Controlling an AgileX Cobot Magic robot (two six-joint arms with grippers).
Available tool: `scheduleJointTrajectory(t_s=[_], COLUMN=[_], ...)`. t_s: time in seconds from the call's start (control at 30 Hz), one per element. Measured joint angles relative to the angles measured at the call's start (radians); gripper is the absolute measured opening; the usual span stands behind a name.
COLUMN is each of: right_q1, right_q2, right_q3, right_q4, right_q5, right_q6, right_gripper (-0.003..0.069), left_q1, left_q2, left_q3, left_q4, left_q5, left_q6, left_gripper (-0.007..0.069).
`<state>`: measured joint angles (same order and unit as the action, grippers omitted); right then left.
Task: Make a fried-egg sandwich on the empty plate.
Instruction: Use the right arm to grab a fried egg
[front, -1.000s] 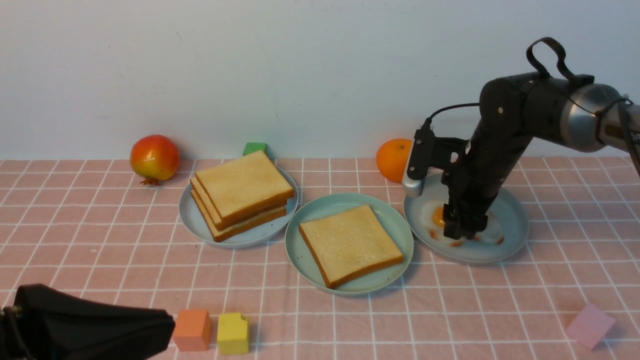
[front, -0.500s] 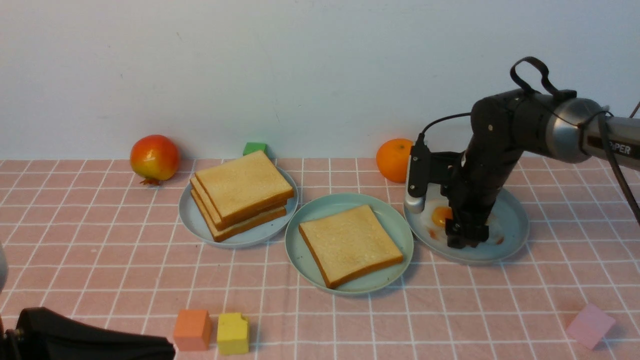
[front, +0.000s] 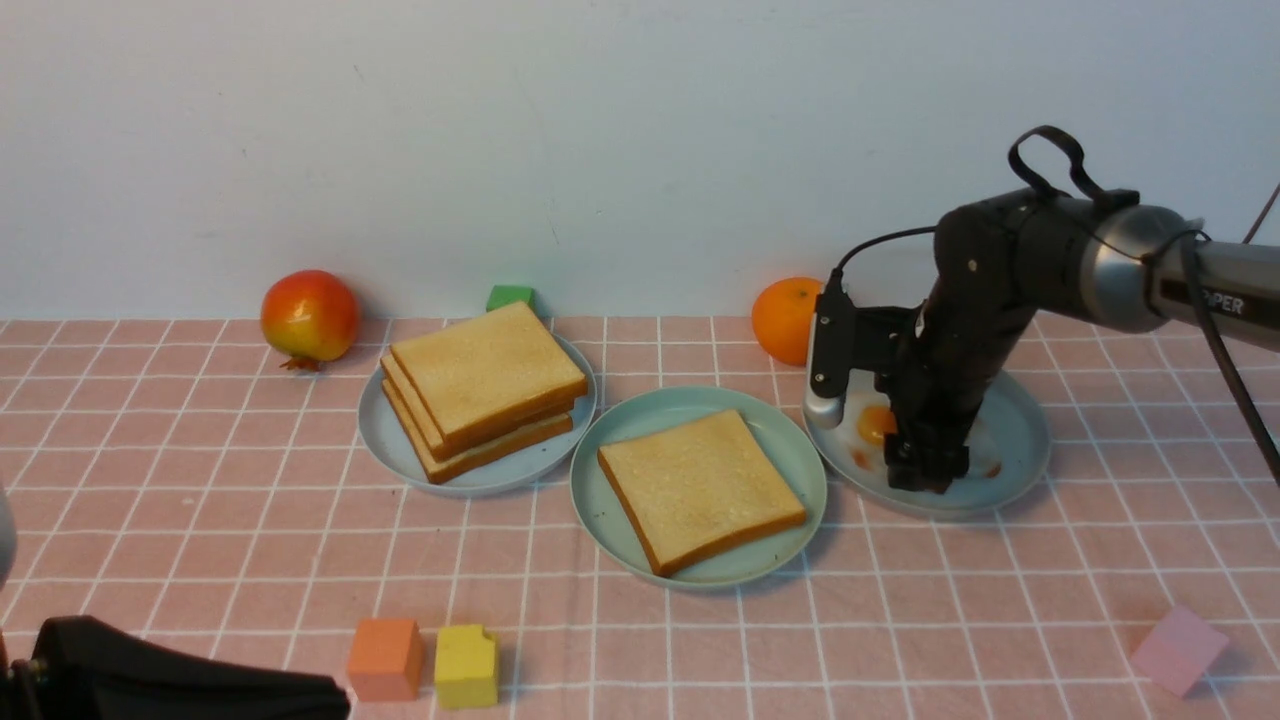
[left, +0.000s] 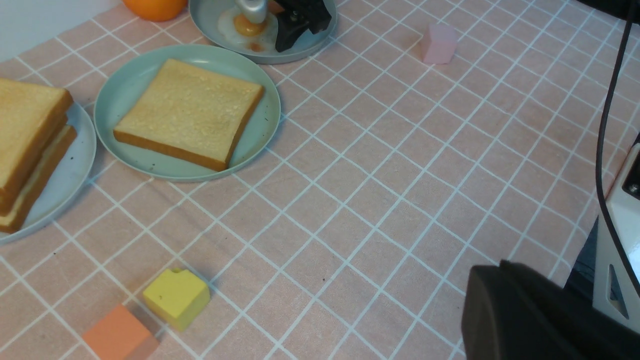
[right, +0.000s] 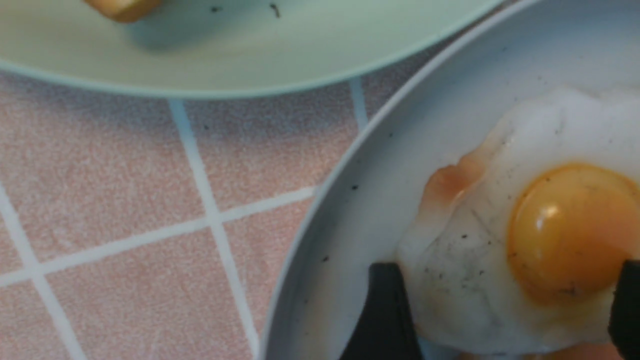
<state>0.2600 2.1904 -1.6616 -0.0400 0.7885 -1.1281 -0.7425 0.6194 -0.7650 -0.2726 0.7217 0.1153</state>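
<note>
front view: pink checked cloth (front: 200, 520), white wall (front: 640, 150); right pincer (front: 925, 475) spread astride fried egg (front: 872, 425); left pincer (front: 300, 685) closed.

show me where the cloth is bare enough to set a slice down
Widest bare cloth: front strip between yellow block and pink block. Also left of the toast plate. Crowded: green plate squeezed between it and the egg plate, right pincer on the egg.
</note>
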Motion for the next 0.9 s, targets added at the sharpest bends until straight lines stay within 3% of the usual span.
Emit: scheduleJointTrajectory(t_s=[0.3,0.4,0.43,0.47,0.5,0.57,0.9], right_q1=[0.0,0.0,0.0,0.0,0.001,0.001,0.001], right_q2=[0.001,-0.002,-0.002,-0.01,-0.016,-0.026,-0.101], right_q3=[0.0,0.0,0.001,0.003,0.004,0.007,0.009], right_q4=[-0.02,-0.024,-0.028,-0.034,-0.035,-0.036,-0.037], right_q5=[-0.003,0.01,0.013,0.014,0.018,0.026,0.045], right_q6=[0.025,0.044,0.048,0.056,0.068,0.084,0.14], right_gripper=[0.049,0.0392,0.0302,0.0158,0.0074,0.0019,0.0008], left_q1=[0.0,0.0,0.0,0.0,0.0,0.0,0.0], left_q2=[0.0,0.0,0.0,0.0,0.0,0.0,0.0], left_q3=[0.0,0.0,0.0,0.0,0.0,0.0,0.0], left_q4=[-0.003,-0.004,-0.004,-0.004,-0.004,-0.005,-0.005], left_q5=[0.003,0.003,0.004,0.005,0.006,0.006,0.01], left_q6=[0.0,0.0,0.0,0.0,0.0,0.0,0.0], left_gripper=[0.0019,0.002,0.0021,0.002,0.0022,0.0023,0.0022])
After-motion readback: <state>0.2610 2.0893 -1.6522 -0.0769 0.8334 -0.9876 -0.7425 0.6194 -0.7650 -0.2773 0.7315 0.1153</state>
